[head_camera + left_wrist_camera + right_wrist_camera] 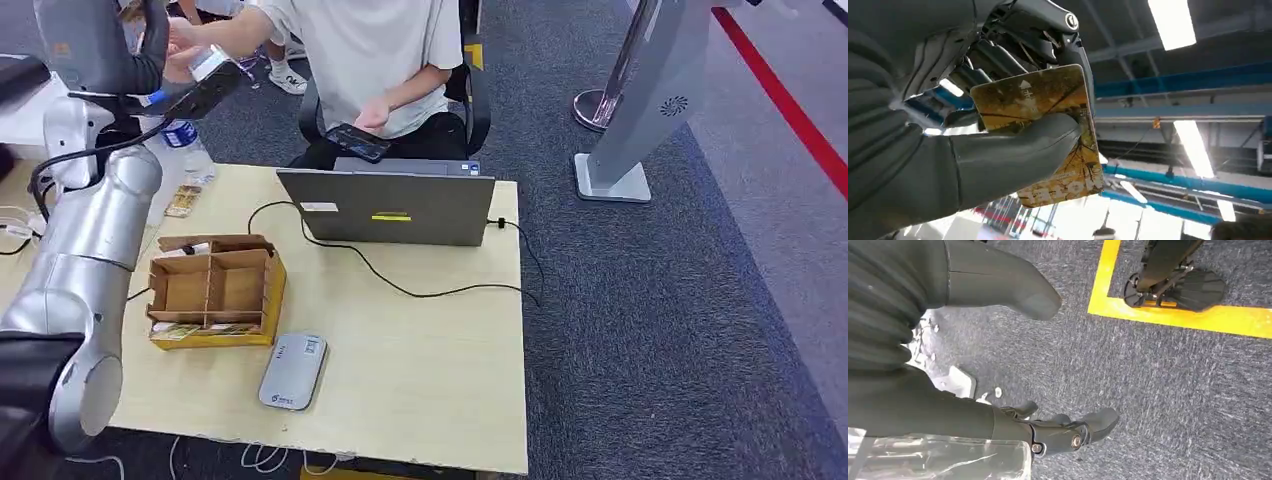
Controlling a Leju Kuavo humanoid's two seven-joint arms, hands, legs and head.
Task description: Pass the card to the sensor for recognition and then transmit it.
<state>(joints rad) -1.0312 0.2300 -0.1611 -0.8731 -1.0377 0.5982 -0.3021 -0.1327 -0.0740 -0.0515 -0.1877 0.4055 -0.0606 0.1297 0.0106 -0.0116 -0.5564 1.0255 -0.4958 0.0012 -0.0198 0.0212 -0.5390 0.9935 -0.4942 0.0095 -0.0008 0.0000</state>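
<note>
Between the left hand (998, 100) thumb and fingers (998, 55) — card (1048, 95) is being pinched; right hand (1013, 340) is hanging empty, fingers apart.

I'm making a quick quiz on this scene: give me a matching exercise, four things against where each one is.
Things:
1. card
2. grey reader
3. laptop
4. phone

Places:
A. far edge of the table, lid up
B. in the seated person's hand
C. held in the left hand
D. flat on the table beside the cardboard box

Pairs: 1-C, 2-D, 3-A, 4-B
</note>
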